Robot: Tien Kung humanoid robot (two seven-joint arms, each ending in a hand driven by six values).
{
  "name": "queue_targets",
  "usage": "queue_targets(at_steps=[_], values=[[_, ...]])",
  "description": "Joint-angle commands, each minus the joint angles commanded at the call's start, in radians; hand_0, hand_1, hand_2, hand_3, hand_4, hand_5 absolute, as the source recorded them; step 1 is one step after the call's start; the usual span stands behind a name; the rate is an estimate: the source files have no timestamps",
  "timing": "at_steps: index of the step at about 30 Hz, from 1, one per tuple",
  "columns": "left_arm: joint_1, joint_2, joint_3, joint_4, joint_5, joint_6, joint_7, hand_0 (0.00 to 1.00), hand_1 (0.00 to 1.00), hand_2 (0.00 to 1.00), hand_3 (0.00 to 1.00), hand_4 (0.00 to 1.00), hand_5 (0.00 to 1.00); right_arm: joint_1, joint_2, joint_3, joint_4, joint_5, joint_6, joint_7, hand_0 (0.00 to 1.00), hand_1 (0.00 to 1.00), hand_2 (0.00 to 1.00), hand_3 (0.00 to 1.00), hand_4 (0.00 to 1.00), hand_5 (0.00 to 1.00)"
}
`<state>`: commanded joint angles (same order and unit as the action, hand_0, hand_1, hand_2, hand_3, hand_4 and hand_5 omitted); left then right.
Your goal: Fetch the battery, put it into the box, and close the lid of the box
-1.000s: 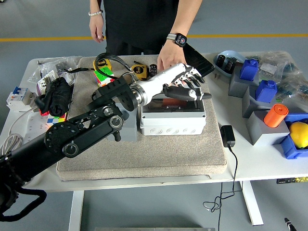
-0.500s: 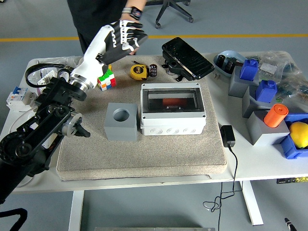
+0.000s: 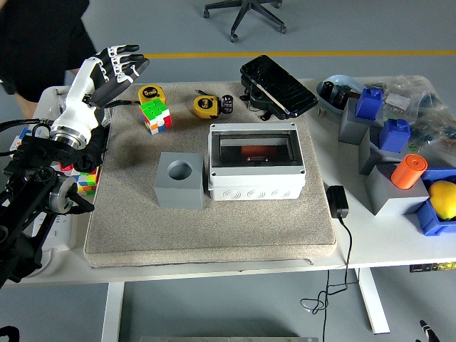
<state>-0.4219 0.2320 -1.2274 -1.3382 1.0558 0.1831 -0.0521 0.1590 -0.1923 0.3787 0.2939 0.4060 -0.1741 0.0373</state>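
Head view suggests the job is not finished: the box (image 3: 256,162) mid-table sits lidded with something orange, not the battery, inside, while the left hand (image 3: 114,65) hovers spread and empty over the far-left corner

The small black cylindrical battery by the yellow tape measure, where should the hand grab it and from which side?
Grip the small black cylindrical battery across its round sides, coming from above. It appears to stand upright on the beige mat, with the yellow tape measure close on its left.
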Motion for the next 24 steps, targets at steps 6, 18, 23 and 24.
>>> queue_targets(at_steps=[6, 18, 23, 24], values=[[-0.001, -0.001, -0.022, -0.004, -0.011, 0.002, 0.002, 0.718, 0.711, 0.680, 0.687, 0.979, 0.426, 0.008, 0.000, -0.005, -0.001, 0.004, 0.007, -0.004, 0.727, 0.664, 0.650, 0.586, 0.988, 0.585], [0.002, -0.009, -0.078, -0.006, -0.007, -0.005, 0.019, 0.700, 0.690, 0.663, 0.685, 0.975, 0.419, 0.003, 0.003, -0.001, -0.001, -0.001, 0.008, -0.010, 0.726, 0.665, 0.652, 0.590, 0.994, 0.595], [0.007, -0.006, -0.092, -0.006, -0.009, -0.008, 0.022, 0.699, 0.687, 0.660, 0.686, 0.975, 0.419, 0.004, 0.002, -0.001, 0.000, -0.004, 0.007, -0.011, 0.726, 0.665, 0.653, 0.590, 0.992, 0.592], [0.008, -0.004, -0.094, -0.006, -0.009, -0.008, 0.023, 0.699, 0.687, 0.660, 0.686, 0.975, 0.419, 0.004, 0.002, -0.002, 0.000, -0.003, 0.006, -0.011, 0.726, 0.665, 0.653, 0.590, 0.992, 0.592]])
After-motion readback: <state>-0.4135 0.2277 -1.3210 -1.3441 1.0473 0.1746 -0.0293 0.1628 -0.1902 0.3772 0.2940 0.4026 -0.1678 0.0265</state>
